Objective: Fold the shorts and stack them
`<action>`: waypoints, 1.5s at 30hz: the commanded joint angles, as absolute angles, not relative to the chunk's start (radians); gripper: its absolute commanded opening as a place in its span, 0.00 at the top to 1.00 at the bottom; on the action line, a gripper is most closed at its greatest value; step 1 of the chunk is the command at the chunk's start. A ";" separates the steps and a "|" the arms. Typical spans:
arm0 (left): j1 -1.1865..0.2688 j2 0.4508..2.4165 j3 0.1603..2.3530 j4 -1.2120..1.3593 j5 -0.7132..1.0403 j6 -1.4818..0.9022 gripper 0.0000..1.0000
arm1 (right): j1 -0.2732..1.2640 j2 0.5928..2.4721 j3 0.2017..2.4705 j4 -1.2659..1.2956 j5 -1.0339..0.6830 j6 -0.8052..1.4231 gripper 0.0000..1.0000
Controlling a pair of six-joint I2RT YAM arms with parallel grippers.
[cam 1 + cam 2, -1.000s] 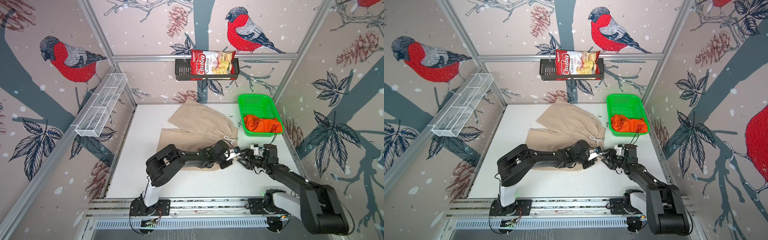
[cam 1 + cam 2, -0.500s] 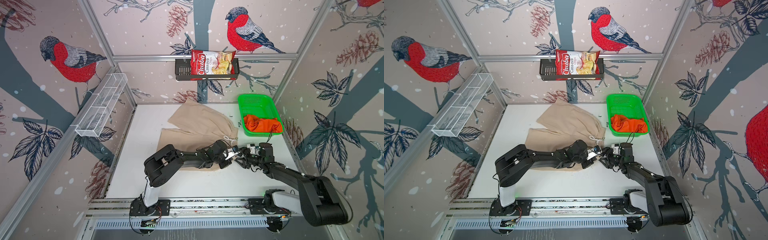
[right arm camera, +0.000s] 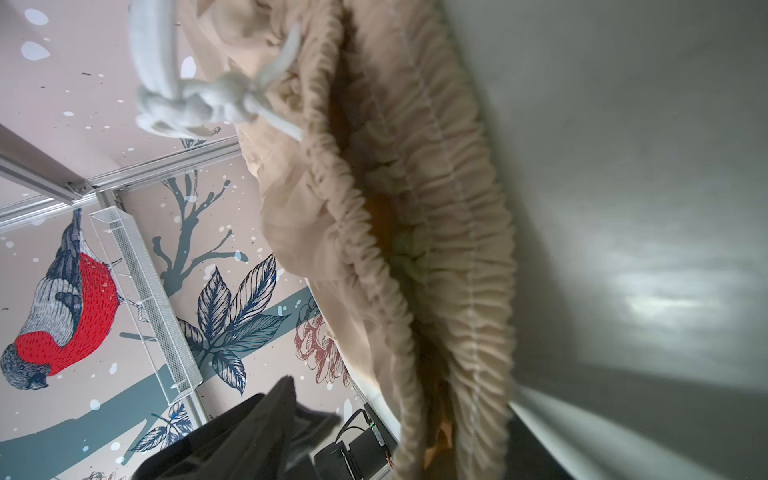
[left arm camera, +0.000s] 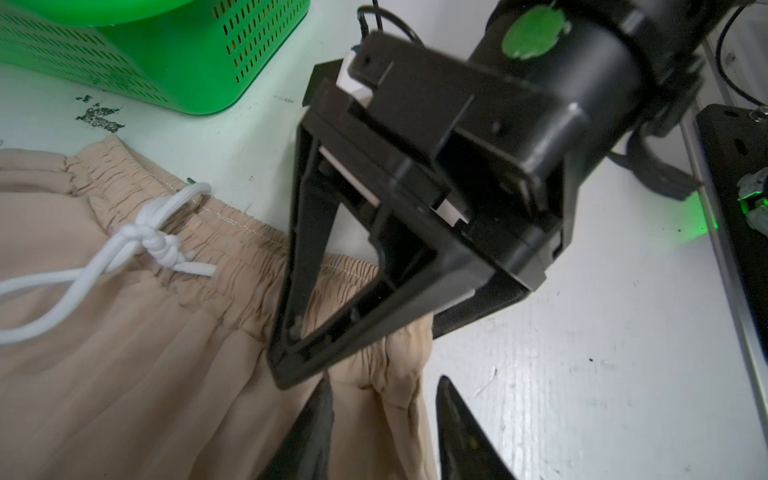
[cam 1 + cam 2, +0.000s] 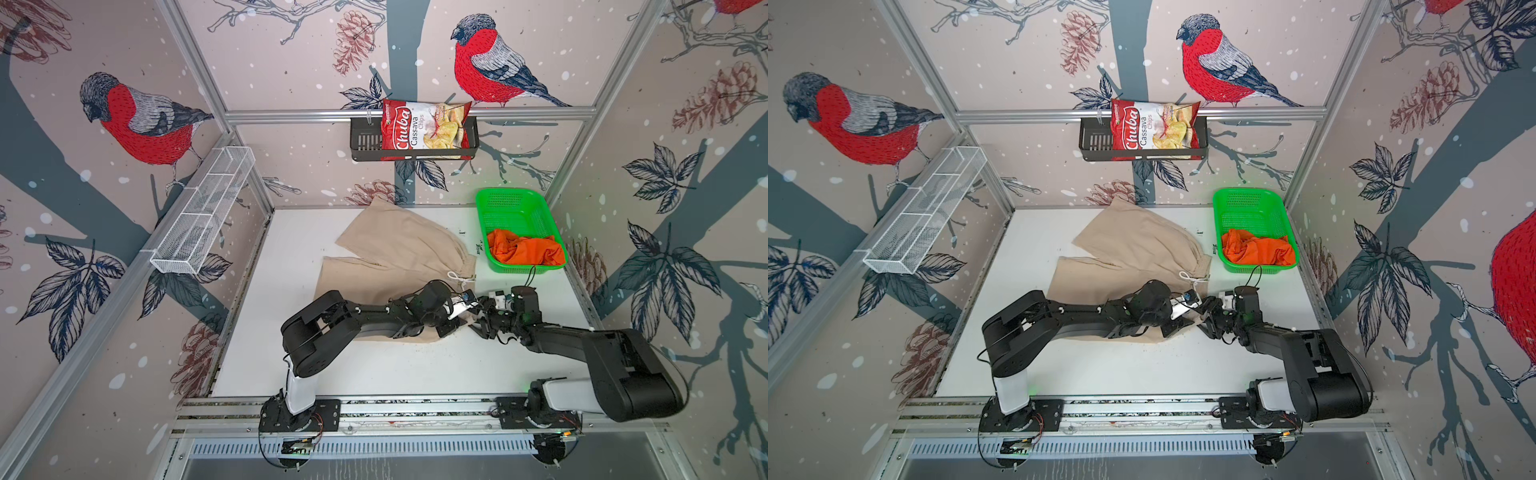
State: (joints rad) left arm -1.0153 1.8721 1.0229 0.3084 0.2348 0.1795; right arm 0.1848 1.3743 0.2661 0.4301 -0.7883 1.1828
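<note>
Opened since a second ago, the left gripper is parted around the waistband corner of the plain beige cloth shorts spread on the white table. The right gripper is set astride that corner, but its hold cannot be told; unheld, the corner could be dropped.

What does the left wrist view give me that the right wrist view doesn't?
Left wrist only: the green basket, the right gripper seen from outside at the waistband of the beige shorts, and the left gripper, jaws apart. Right wrist only: the waistband gaping open, the white wire shelf, the bird wallpaper. Both: the gathered waistband and knotted white drawstring.
</note>
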 commanded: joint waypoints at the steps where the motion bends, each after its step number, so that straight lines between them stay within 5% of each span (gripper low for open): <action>1: -1.005 1.824 1.003 0.360 0.218 0.105 0.59 | 0.189 1.393 0.262 0.453 -0.786 1.154 0.34; 8: -0.915 1.711 0.930 0.319 0.206 -0.158 0.56 | 0.199 1.445 0.273 0.396 -0.760 1.095 0.39; 11: -0.871 1.654 0.918 0.236 0.171 -0.264 0.56 | 0.199 1.448 0.272 0.337 -0.698 1.059 0.65; 18: -0.740 1.489 0.890 -0.013 0.074 -0.531 0.54 | 0.198 1.442 0.250 0.369 -0.675 1.073 0.98; 28: -0.459 1.236 0.688 -0.109 0.122 -0.859 0.49 | 0.204 1.415 0.256 0.351 -0.652 1.062 1.00; 45: -0.212 0.863 0.500 -0.399 -0.027 -1.169 0.31 | 0.219 1.393 0.259 0.338 -0.629 1.048 1.00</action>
